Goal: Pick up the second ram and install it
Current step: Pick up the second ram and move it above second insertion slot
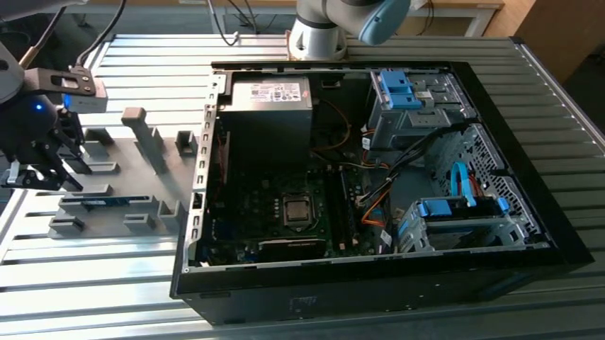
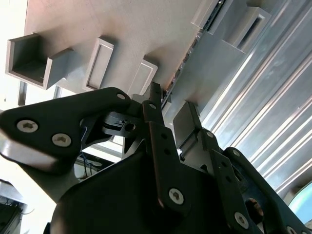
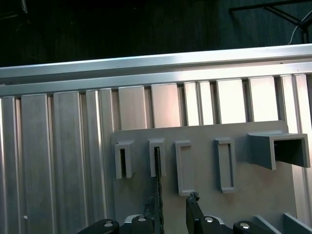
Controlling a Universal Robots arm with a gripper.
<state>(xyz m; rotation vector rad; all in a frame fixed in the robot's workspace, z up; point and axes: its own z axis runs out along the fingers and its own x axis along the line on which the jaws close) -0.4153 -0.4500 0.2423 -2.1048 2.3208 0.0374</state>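
Note:
The second ram is a thin blue-teal stick standing on edge in the slots of a grey holder plate at the exterior view's left. My gripper hangs over the near-left end of that plate, close above the stick. In both wrist views the ram shows edge-on as a dark line running from a slot toward my fingertips. It passes close beside one finger. The other finger stands apart from it. The gripper is open.
The open black computer case lies at the exterior view's right, with motherboard, grey power supply and blue drive brackets. Tall grey holder blocks rise from the plate. The arm's base stands behind on the slatted metal table.

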